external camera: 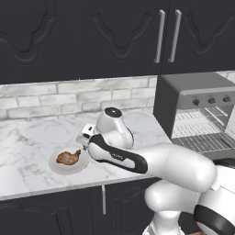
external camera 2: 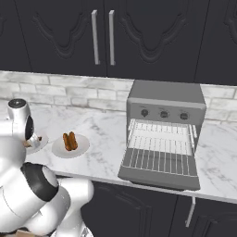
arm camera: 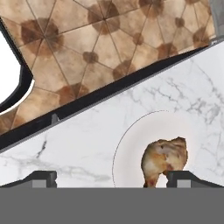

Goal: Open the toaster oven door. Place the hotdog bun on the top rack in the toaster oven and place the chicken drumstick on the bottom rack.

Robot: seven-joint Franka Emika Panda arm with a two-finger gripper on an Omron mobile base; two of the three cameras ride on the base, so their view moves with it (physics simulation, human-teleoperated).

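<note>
Two-finger gripper (arm camera: 112,178) hangs spread wide over the lumpy golden-brown chicken drumstick (arm camera: 165,159) on its round white plate (arm camera: 131,148), nothing pinched.

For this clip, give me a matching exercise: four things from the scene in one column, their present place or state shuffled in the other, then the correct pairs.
Things:
1. toaster oven door
2. hotdog bun
3. chicken drumstick
4. gripper

Places or states:
A. jaws wide apart above the chicken plate
B. folded down flat, fully open
C. on the plate farther from the toaster oven
D. on the plate nearer the toaster oven

Pairs: 1-B, 2-D, 3-C, 4-A
</note>
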